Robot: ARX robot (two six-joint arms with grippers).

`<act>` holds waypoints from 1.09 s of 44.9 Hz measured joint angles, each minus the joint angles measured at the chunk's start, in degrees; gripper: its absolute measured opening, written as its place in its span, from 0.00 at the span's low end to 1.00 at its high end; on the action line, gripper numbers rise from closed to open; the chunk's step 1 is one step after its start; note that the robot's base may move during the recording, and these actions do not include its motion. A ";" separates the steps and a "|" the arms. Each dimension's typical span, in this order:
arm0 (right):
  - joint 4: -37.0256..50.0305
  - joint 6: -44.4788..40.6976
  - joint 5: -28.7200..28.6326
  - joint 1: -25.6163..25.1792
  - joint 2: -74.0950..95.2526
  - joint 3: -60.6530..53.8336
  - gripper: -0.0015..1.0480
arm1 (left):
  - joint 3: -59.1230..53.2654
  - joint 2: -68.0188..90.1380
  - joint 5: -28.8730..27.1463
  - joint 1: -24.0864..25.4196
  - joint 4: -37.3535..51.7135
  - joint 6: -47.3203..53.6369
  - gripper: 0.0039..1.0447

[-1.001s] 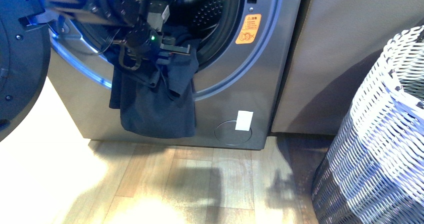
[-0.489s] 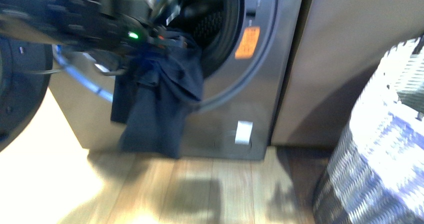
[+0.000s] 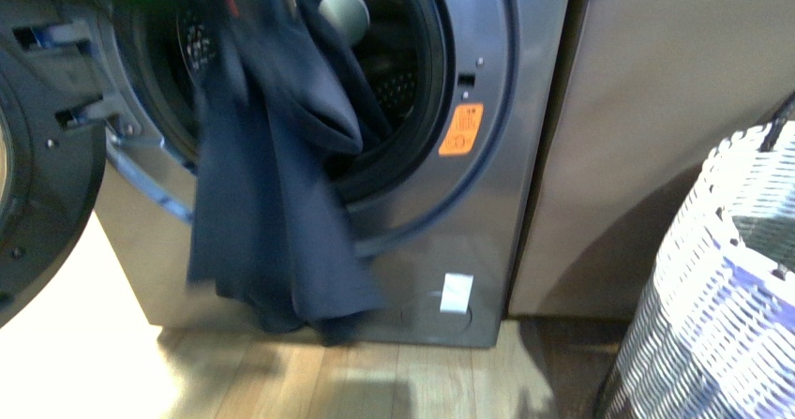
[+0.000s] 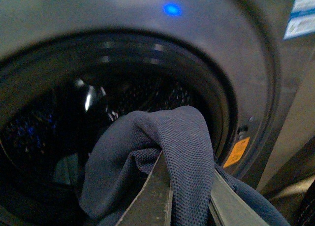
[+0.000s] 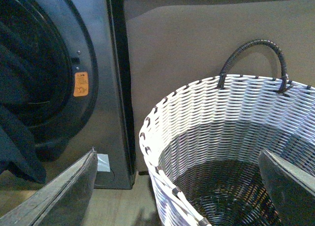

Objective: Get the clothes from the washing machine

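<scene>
Clamped between the left gripper's (image 4: 189,202) two grey fingers (image 4: 152,196) is a fold of the soft, dark navy knitted garment (image 4: 182,137); the jaws stand narrow, with cloth filling the gap. In the front view the arm itself is a dark blur at the opening's eleven o'clock. From there the garment (image 3: 272,175) hangs in a long drape across the left half of the porthole, over the rim at about seven o'clock and down the machine's front. Its hem hangs close to the pale wooden plank floor (image 3: 422,381); whether it touches I cannot tell.

Behind the cloth is the shiny perforated steel drum (image 4: 49,127) of the grey metallic front-loading washing machine (image 3: 506,110). Its round dark-rimmed door (image 3: 37,203) is swung open at nine o'clock. An orange sticker (image 3: 461,130) sits at four o'clock of the opening, and a small white label (image 3: 456,292) lower, near five o'clock.

Just right of the machine stands a flat taupe panel (image 3: 656,110), and at the front view's four o'clock a woven white and dark basket (image 3: 712,278). Over that basket the right gripper (image 5: 177,154) hangs with its jaws spread wide and nothing between them.
</scene>
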 joint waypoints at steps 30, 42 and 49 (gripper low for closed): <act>0.00 0.00 0.00 0.00 0.00 0.00 0.93 | 18.78 -13.42 -1.14 -11.67 -6.38 -2.38 0.07; 0.00 0.00 0.00 0.00 0.00 0.00 0.93 | 30.64 -9.90 -2.10 -19.98 -10.71 -3.10 0.07; 0.00 0.00 0.00 0.00 0.00 0.00 0.93 | 37.40 -6.80 -0.28 -24.96 -15.80 -3.78 0.07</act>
